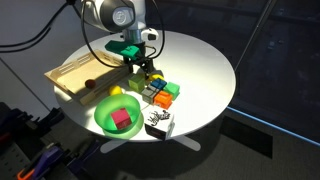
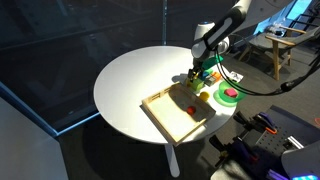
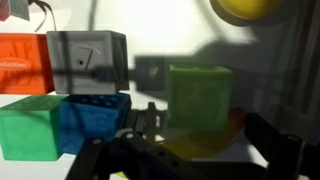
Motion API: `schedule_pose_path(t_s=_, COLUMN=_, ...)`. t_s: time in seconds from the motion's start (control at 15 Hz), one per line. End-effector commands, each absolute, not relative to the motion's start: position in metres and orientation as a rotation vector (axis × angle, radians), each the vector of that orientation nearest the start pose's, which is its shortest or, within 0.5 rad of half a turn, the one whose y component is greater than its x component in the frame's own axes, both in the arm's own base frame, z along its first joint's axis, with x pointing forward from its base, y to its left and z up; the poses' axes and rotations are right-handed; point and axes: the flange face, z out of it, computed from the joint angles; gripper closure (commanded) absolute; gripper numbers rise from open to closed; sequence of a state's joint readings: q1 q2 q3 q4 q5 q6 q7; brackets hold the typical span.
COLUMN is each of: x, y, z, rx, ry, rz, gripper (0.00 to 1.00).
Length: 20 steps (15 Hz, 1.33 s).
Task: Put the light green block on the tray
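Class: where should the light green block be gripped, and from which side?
Grip the light green block across its two flat side faces, coming from above: it sits square and apart from the blue block, leaving finger room for the open end effector.

In the wrist view the light green block [image 3: 200,97] looks blurry, a yellow round thing [image 3: 245,8] is cut off at the top and an orange block [image 3: 22,62] at the left edge. The gripper [image 3: 185,155] is dark and runs off the bottom, but its fingers can be seen spread apart. In an exterior view the small blocks [image 2: 201,85] are tiny but can be told apart.
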State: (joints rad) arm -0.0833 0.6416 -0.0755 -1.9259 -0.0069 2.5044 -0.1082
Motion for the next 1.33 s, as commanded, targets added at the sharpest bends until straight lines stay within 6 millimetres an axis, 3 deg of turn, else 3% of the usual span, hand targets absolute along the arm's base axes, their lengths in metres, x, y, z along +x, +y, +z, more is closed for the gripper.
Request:
schedule_pose_path(t_s=0.0, x=0.61, y=-0.1, z=0.142, rx=-3.166, ry=0.094, rz=0.085, gripper=0.0)
schedule_pose_path(t_s=0.2, x=0.609, y=-0.102, z=0.136, rx=-3.168, ry=0.097, rz=0.092, gripper=0.01)
schedule_pose_path(t_s=0.27, x=0.609, y=-0.102, z=0.135, rx=-3.168, ry=0.097, rz=0.094, gripper=0.26)
schedule_pose_path(t_s=0.4, x=0.608, y=-0.102, z=0.134, rx=-3.169, ry=0.098, rz=0.104, gripper=0.32)
schedule_pose_path(t_s=0.67, x=0.608, y=-0.102, z=0.136, rx=-3.168, ry=0.111, rz=0.125, gripper=0.65)
schedule_pose_path(t_s=1.27, x=0.6, y=-0.098, z=0.167, rx=-3.176, ry=0.101, rz=0.126, gripper=0.69)
